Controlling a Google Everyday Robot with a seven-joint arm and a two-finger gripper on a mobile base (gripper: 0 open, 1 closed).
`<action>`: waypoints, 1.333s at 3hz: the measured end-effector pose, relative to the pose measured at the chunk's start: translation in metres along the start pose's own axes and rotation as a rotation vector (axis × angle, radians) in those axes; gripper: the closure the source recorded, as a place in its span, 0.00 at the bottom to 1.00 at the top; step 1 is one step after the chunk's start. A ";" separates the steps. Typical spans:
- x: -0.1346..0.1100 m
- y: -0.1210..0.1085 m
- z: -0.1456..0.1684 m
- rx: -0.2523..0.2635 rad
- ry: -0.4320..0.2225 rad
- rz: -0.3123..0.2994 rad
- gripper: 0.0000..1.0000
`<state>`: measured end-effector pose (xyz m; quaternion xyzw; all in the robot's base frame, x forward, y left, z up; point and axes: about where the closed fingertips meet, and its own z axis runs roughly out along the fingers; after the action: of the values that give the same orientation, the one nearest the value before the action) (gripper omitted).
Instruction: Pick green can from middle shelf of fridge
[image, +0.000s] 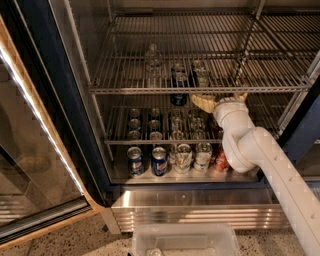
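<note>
The hand (220, 98) is hanging inside the fridge (55, 85), a little right of the middle of the frame, just under the upper rack (150, 90). Its two tan fingers (202, 103) are standing wide apart and are holding nothing.

The middle shelf (120, 142) is lying just below it, with rows of cans under it showing shiny silver tops. I think the green can (198, 123) is sitting farther back on the middle shelf, up and left of the hand. Its side is hard to see from above, so I am not sure which can it is. A dark blue can (179, 98) is standing at the back, just left of the hand.

To do this step well, the hand should be going slowly deeper into the fridge and left, with its fingers apart. One finger should be going on each side of the green can only, without bumping the other cans or the rack above. Then it should be squeezing gently.
</note>
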<state>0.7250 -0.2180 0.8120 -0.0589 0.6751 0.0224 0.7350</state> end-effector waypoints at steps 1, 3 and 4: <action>0.010 -0.008 0.016 0.009 0.031 -0.027 0.06; 0.024 -0.013 0.038 0.001 0.086 -0.061 0.24; 0.027 -0.009 0.045 -0.008 0.098 -0.072 0.26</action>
<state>0.7728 -0.2233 0.7897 -0.0871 0.7078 -0.0045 0.7010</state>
